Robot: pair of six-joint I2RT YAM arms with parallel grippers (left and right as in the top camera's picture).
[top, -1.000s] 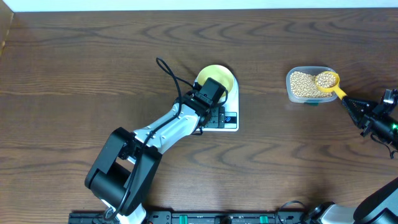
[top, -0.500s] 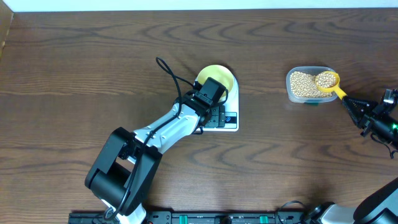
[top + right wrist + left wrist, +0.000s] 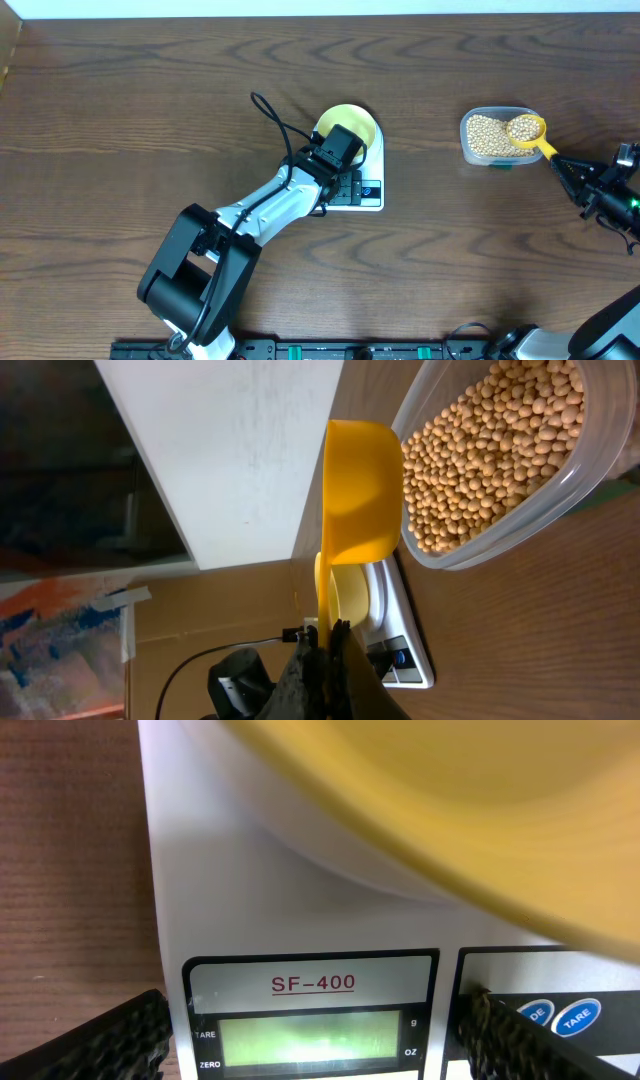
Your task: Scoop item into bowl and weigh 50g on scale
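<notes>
The pale-yellow bowl [image 3: 352, 121] stands on the white scale [image 3: 371, 195], and it fills the top of the left wrist view as a blurred bowl [image 3: 470, 810]. My left gripper [image 3: 340, 168] hangs open low over the scale's front, its fingers [image 3: 110, 1040] either side of the lit display [image 3: 312, 1042], holding nothing. My right gripper [image 3: 562, 168] is shut on the handle of a yellow scoop [image 3: 526, 128]. The scoop is filled with beans and hovers over the clear tub [image 3: 488, 137] of beans [image 3: 490, 450]. The right wrist view shows the scoop [image 3: 362, 490] from the side.
The left arm [image 3: 250, 215] stretches from the table's front edge to the scale, with a black cable looping behind it. Bare brown wood lies between the scale and the tub. A white wall edge runs along the back.
</notes>
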